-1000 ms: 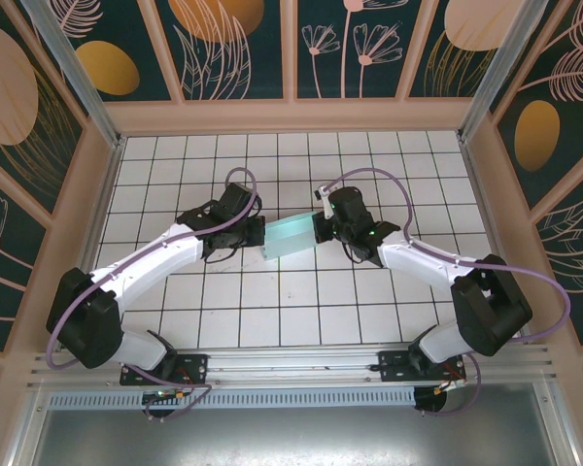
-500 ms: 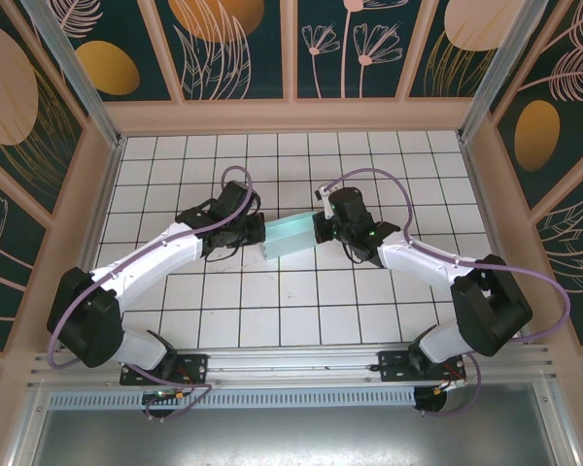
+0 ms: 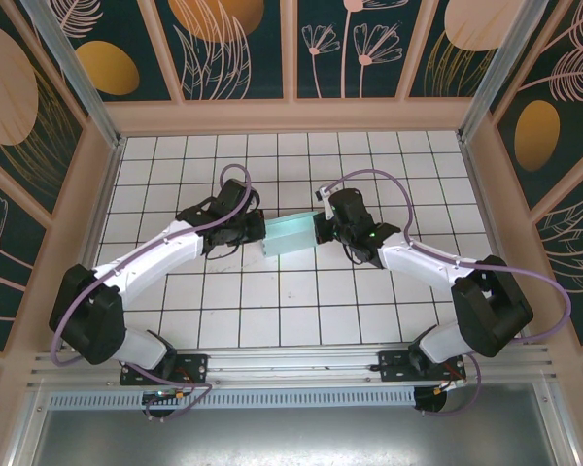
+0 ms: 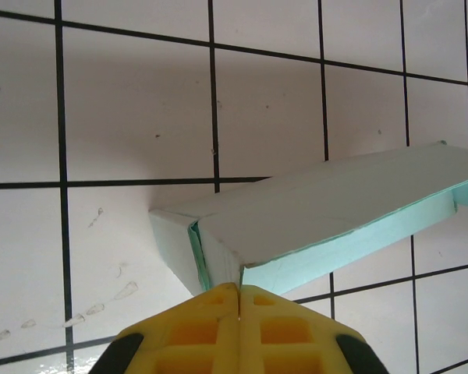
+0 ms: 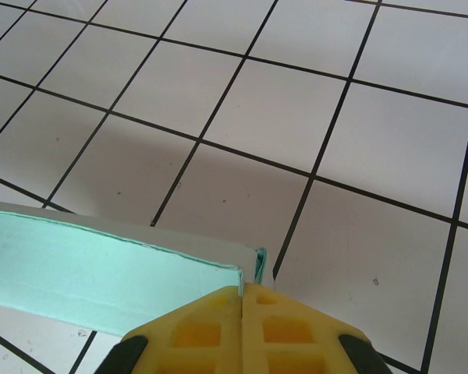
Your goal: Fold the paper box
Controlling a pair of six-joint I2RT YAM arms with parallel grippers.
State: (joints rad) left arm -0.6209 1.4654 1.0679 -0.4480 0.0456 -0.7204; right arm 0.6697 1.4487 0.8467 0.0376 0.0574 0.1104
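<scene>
The paper box [image 3: 290, 236] is a pale teal shallow card box, held just above the white tiled floor between both arms. My left gripper [image 3: 257, 233] is shut on its left end wall. In the left wrist view the yellow fingers [image 4: 210, 315] pinch the box's corner edge [image 4: 226, 269], and the box [image 4: 335, 210] runs off up to the right. My right gripper [image 3: 319, 229] is shut on the right end wall. In the right wrist view its yellow fingertips [image 5: 269, 312] clamp the thin wall [image 5: 249, 273], with the teal box side [image 5: 86, 273] stretching left.
The white tiled floor [image 3: 291, 301] is enclosed by wooden-framed patterned walls [image 3: 291, 49]. A metal rail [image 3: 291, 364] with both arm bases runs along the near edge. Purple cables [image 3: 369, 180] loop over each wrist.
The left arm has shifted slightly, with the box's left end nudged a little. Both grips stay the same.
</scene>
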